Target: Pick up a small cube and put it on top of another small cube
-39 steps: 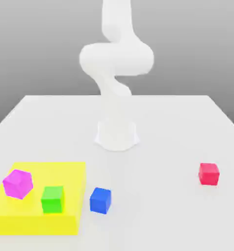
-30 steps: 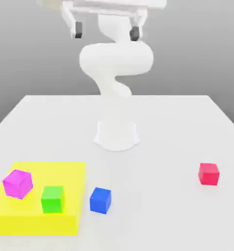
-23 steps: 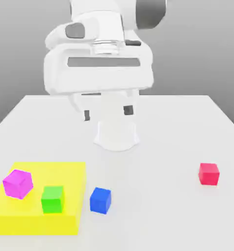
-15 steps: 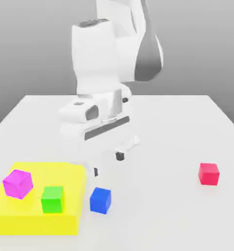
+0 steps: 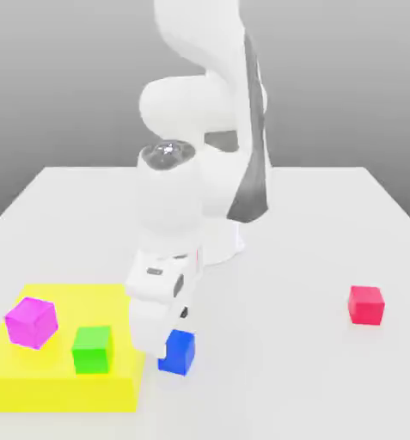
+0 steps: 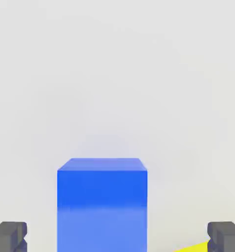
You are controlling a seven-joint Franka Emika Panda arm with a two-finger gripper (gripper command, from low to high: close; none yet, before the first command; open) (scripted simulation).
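The small cube (image 5: 180, 353) is bright blue and rests on the white table (image 5: 311, 378), just off the exterior view's right edge of a yellow pad. My gripper (image 5: 173, 327) hangs low right over it, and the white hand covers the cube's upper left corner. In the hand view the blue cube (image 6: 102, 204) sits centred between two dark fingertips (image 6: 9, 236), with a wide gap on each side. The gripper (image 6: 117, 236) is open and touches nothing.
A flat yellow pad (image 5: 62, 378) at the front left carries a green cube (image 5: 92, 349) and a tilted magenta cube (image 5: 31, 322). A red cube (image 5: 365, 304) stands alone at the exterior view's right. The arm's base (image 5: 217, 241) stands mid-table behind the hand.
The hand has swung down from high above the table and forward to sit just over the blue cube. Its fingers stayed apart. None of the cubes moved.
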